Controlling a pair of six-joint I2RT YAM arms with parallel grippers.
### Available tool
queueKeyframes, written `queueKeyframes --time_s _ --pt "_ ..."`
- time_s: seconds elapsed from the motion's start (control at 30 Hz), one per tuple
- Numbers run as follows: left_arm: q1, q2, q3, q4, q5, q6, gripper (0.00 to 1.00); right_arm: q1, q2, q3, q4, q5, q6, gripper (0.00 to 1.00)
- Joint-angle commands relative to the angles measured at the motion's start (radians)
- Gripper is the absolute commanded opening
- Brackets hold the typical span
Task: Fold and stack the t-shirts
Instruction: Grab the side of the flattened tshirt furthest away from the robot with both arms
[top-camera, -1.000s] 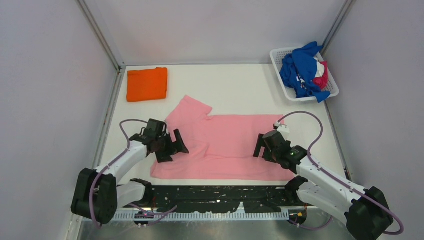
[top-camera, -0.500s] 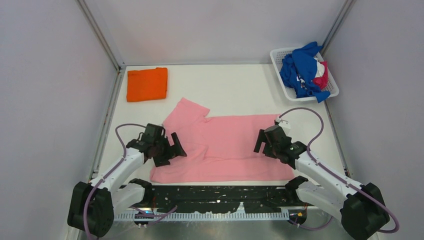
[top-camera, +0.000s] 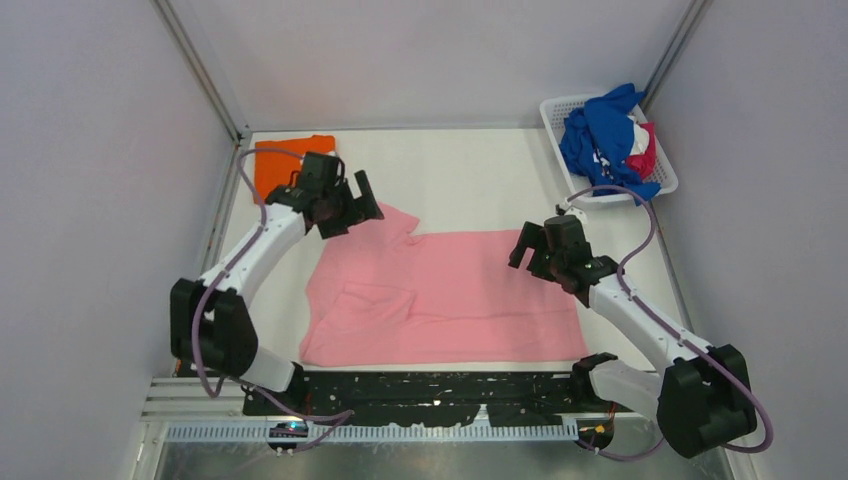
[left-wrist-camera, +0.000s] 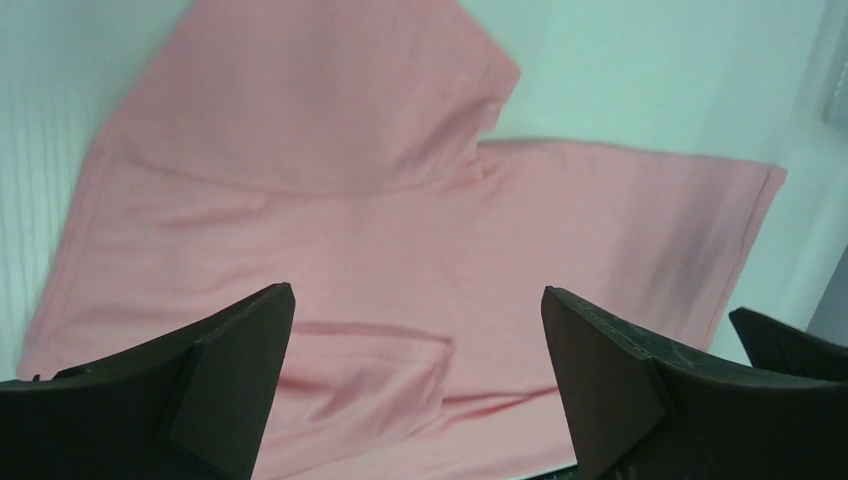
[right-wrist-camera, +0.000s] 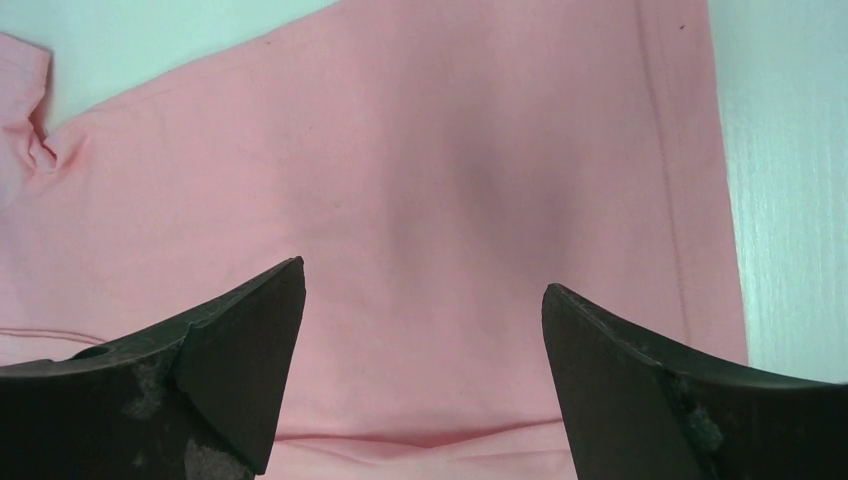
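A light pink t-shirt (top-camera: 450, 290) lies spread on the white table, one sleeve folded in near its left side and the other sticking out at the top left. It fills the left wrist view (left-wrist-camera: 400, 230) and the right wrist view (right-wrist-camera: 420, 200). A folded orange t-shirt (top-camera: 285, 160) lies at the back left, partly hidden by my left arm. My left gripper (top-camera: 358, 203) is open and empty above the pink shirt's far left sleeve. My right gripper (top-camera: 528, 250) is open and empty above the shirt's right part. Blue, magenta and white t-shirts (top-camera: 605, 140) sit piled in the basket.
A white slatted basket (top-camera: 560, 112) stands at the back right corner. Grey walls enclose the table on three sides. A black perforated strip (top-camera: 430, 390) runs along the near edge between the arm bases.
My left gripper has swung from the shirt's near left side up to its far left sleeve, close to the orange shirt. My right gripper has moved slightly farther back.
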Motion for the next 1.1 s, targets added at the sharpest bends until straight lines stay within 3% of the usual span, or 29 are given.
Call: queueKeyframes --time_s 0.0,0.23,0.43,0.83,1.07 --pt "0.023 0.256 0.235 0.044 0.008 0.096 0.99 -0.052 0.054 0.065 0.079 -0.102 -0.069 0.95" --pt "0.105 0.686 0.657 0.04 0.06 0.123 0.99 -0.106 0.112 0.079 0.099 -0.159 -0.096 0.95" --pt "0.106 0.899 0.896 -0.022 0.055 0.103 0.99 -0.128 0.158 0.08 0.108 -0.18 -0.111 0.95" --pt "0.081 0.942 0.877 -0.153 -0.014 0.099 0.98 -0.144 0.169 0.064 0.118 -0.201 -0.107 0.96" --pt "0.055 0.936 0.876 -0.207 -0.043 0.138 0.79 -0.146 0.163 0.055 0.121 -0.215 -0.108 0.95"
